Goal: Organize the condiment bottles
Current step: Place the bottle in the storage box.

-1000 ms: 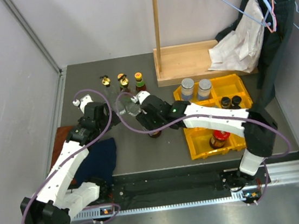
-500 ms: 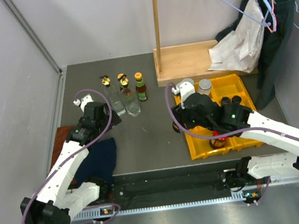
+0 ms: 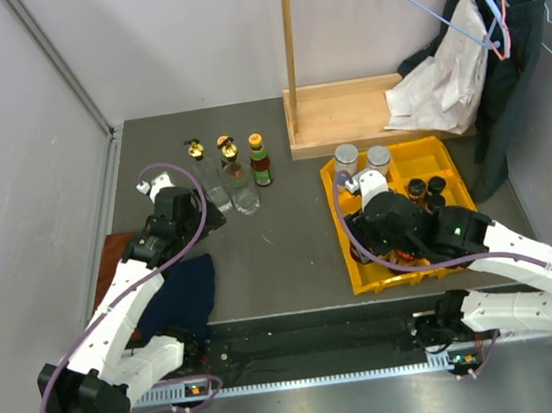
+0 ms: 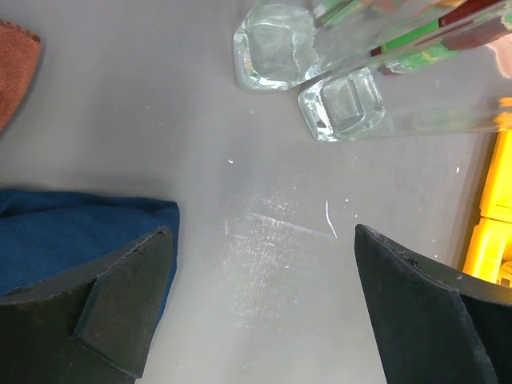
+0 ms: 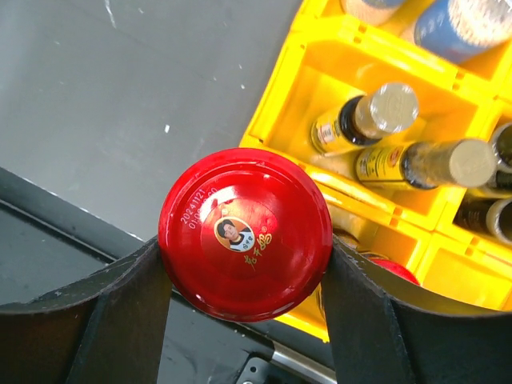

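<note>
Right wrist view: the right hand (image 5: 244, 272) is clamped round the red-lidded jar (image 5: 244, 228), right over the yellow bin's (image 5: 296, 104) edge. Meanwhile the left hand (image 4: 260, 240) is wide open, holding nothing, well above the table (image 4: 120, 104) near two clear bottles (image 4: 344, 108).

surface (image 3: 282, 256) flat grey, few white scuffs
bin (image 3: 349, 258) bright yellow
red-lidded jar (image 5: 245, 232): glossy red lid, tiny portrait sticker, gold script, faint date print
small bottles (image 5: 364, 120): dark glass, yellow labels, silver caps
two jars (image 3: 346, 154): silver-grey lids, bluish in the right wrist view
tall bottles (image 3: 196, 154): clear glass, gold stoppers
third bottle (image 3: 260, 164): dark red-brown body, green band, yellow cap
cloth (image 4: 72, 232) navy blue, second cloth (image 4: 12, 72) rust brown
left pincer (image 4: 262, 232) and right pincer (image 5: 245, 244): matte black fingers
arms (image 3: 118, 316) white with black joints, cables (image 3: 201, 211) purple
stand (image 3: 345, 112) pale wood
</note>
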`<action>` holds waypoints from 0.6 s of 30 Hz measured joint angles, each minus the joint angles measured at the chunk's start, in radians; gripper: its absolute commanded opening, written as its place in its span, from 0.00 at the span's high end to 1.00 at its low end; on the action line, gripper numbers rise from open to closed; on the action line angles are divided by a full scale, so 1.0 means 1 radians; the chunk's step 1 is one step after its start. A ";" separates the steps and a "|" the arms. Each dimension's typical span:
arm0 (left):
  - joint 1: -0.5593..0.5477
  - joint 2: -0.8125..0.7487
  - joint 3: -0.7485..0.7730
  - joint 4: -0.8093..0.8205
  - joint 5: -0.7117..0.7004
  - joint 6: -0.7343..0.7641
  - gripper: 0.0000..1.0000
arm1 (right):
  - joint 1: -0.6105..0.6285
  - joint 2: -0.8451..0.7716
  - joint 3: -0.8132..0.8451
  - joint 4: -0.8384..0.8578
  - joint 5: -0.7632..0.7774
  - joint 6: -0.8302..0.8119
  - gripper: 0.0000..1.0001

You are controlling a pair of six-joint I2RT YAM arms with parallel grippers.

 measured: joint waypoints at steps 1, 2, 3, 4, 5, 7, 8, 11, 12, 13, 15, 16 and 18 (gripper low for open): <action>0.000 0.000 0.000 0.000 0.003 0.000 0.01 | 0.000 -0.002 -0.011 0.001 0.002 0.005 1.00; 0.000 0.000 0.000 0.001 0.005 0.000 0.01 | 0.000 -0.002 -0.025 0.004 0.004 0.012 1.00; 0.000 0.000 0.000 0.002 0.008 0.000 0.01 | 0.000 -0.002 -0.040 0.006 0.005 0.016 1.00; 0.000 0.000 0.000 0.003 0.010 0.000 0.01 | 0.000 -0.002 -0.056 0.006 0.006 0.023 1.00; 0.000 0.000 0.000 0.004 0.011 0.000 0.01 | 0.000 -0.002 -0.072 0.007 0.008 0.028 1.00; 0.000 0.000 0.000 0.005 0.012 0.000 0.01 | 0.000 -0.002 -0.105 0.012 0.009 0.039 1.00; 0.000 0.000 0.000 0.006 0.012 0.000 0.01 | 0.000 -0.002 -0.121 0.013 0.010 0.042 1.00; 0.000 0.000 0.000 0.006 0.012 0.000 0.01 | -0.001 -0.002 -0.151 0.019 0.017 0.056 1.00; 0.000 0.000 0.000 0.006 0.012 0.000 0.01 | -0.002 -0.002 -0.161 0.026 0.019 0.058 1.00; 0.000 0.001 0.000 0.006 0.012 0.000 0.01 | -0.006 -0.002 -0.170 0.033 0.021 0.061 1.00; 0.000 0.005 0.000 0.006 0.012 0.000 0.01 | -0.016 -0.004 -0.192 0.048 0.021 0.067 1.00; 0.000 0.008 0.000 0.007 0.013 0.000 0.01 | -0.023 -0.006 -0.203 0.056 0.020 0.068 1.00; 0.000 0.016 0.000 0.009 0.014 0.000 0.01 | -0.040 -0.010 -0.224 0.070 0.020 0.073 1.00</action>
